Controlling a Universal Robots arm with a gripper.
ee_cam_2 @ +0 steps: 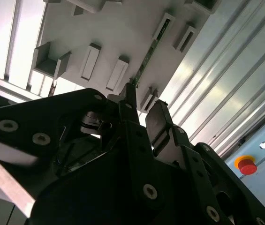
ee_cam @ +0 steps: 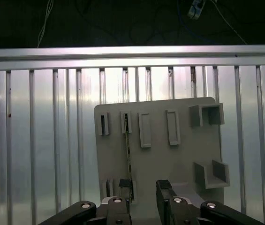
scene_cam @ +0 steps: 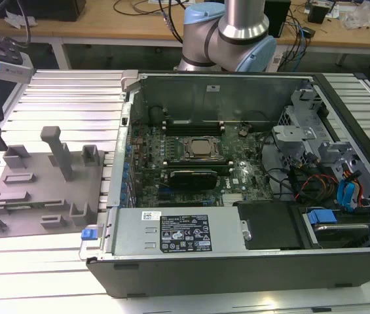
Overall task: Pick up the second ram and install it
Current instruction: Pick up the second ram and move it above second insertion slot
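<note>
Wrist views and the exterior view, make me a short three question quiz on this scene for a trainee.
1. True or false: the second ram already sits in the computer case.
2. Multiple choice: the gripper is A) shut on the ram, B) open at one end of the ram, C) holding the card with a fan.
3. Fill in: in the exterior view, the grey fixture plate lies to the exterior view's ____ of the case.

Key:
1. False. It stands on edge in the fixture plate's slots.
2. B.
3. Left.
</note>
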